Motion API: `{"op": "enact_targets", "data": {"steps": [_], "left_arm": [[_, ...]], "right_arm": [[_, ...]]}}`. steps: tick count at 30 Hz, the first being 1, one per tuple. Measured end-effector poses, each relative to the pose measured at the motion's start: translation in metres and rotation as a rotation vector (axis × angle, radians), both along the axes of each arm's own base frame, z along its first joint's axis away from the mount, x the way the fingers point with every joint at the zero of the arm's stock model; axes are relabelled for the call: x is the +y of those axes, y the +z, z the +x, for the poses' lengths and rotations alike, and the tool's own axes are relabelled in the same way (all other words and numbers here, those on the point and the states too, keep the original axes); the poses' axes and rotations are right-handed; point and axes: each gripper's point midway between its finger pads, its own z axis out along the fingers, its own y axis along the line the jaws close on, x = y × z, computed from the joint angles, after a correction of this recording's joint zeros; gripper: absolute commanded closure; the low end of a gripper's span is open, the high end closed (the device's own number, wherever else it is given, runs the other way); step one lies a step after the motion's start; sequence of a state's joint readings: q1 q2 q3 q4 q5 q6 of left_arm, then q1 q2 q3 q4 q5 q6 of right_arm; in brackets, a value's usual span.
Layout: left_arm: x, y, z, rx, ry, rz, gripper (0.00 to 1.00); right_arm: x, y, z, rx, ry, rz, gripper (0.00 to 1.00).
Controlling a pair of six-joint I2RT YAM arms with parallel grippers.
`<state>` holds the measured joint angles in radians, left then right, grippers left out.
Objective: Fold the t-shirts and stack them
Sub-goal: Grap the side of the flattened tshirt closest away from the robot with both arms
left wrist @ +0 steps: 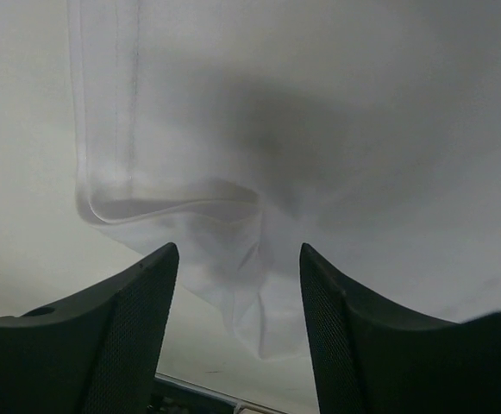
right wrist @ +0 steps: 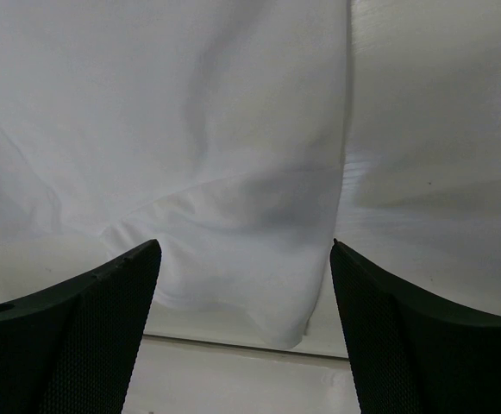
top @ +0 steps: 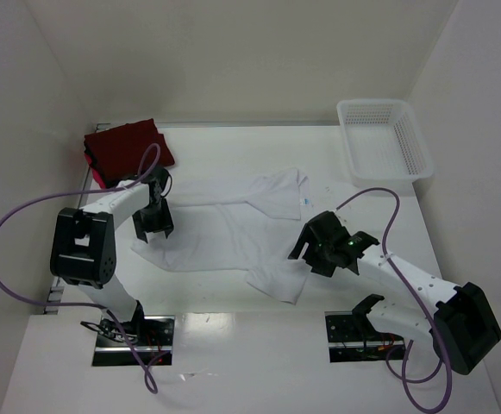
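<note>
white t-shirt (top: 224, 228) lies flat in the middle, red stack (top: 128, 148) back left. my left gripper (left wrist: 239, 252) and right gripper (right wrist: 246, 246) are both spread over its edges; i'd pinch low, lift both sides evenly.

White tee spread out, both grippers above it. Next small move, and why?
Probably close the left gripper on the white t-shirt. In the left wrist view a bunched corner of it appears to lie right between the open fingers. The right gripper also stands open over the shirt's edge with nothing gripped, so a fold likely needs that first pinch.
</note>
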<state>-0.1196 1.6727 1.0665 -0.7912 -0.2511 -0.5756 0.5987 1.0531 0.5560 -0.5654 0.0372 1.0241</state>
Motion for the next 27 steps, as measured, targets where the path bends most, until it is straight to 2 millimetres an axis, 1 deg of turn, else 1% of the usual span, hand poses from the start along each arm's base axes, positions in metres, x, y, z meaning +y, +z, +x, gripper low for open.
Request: {"op": "enact_targets", "data": {"steps": [5,6,7,10,11,13,16,19,20,22,23,24,27], "left_arm": [[0.001,-0.008,-0.006,0.028,0.014,0.006,0.34],[0.001,-0.009,-0.007,0.031,0.02,0.009,0.36],[0.002,-0.01,-0.007,0.036,0.027,0.011,0.38],[0.004,-0.015,-0.01,0.053,0.042,0.025,0.53],[0.004,-0.016,-0.011,0.056,0.051,0.029,0.57],[0.006,-0.018,-0.012,0.061,0.061,0.039,0.6],[0.007,-0.018,-0.012,0.061,0.068,0.046,0.72],[0.008,-0.018,-0.012,0.058,0.078,0.054,0.84],[0.008,-0.018,-0.012,0.057,0.081,0.056,0.86],[0.009,-0.018,-0.012,0.056,0.086,0.06,0.93],[0.009,-0.018,-0.012,0.055,0.087,0.061,0.98],[0.009,-0.018,-0.012,0.055,0.088,0.061,1.0],[0.009,-0.018,-0.012,0.055,0.086,0.063,1.0]], "right_arm": [[0.0,0.001,-0.001,-0.002,0.0,0.003,0.15],[0.0,0.001,-0.001,-0.003,0.0,0.004,0.15],[0.0,0.002,-0.001,-0.005,0.001,0.006,0.15],[-0.001,0.0,-0.004,0.001,0.003,0.005,0.15],[-0.001,-0.001,-0.004,0.004,0.003,0.005,0.15],[-0.002,-0.002,-0.005,0.008,0.004,0.004,0.15],[-0.002,-0.002,-0.006,0.012,0.005,0.005,0.16],[-0.003,-0.008,-0.012,0.032,0.01,0.007,0.19],[-0.003,-0.011,-0.015,0.042,0.011,0.006,0.21],[-0.005,-0.018,-0.022,0.065,0.017,0.004,0.25],[-0.006,-0.022,-0.026,0.078,0.022,0.002,0.26],[-0.005,-0.025,-0.03,0.091,0.032,-0.001,0.28],[0.001,-0.029,-0.038,0.111,0.068,-0.005,0.3]]}}
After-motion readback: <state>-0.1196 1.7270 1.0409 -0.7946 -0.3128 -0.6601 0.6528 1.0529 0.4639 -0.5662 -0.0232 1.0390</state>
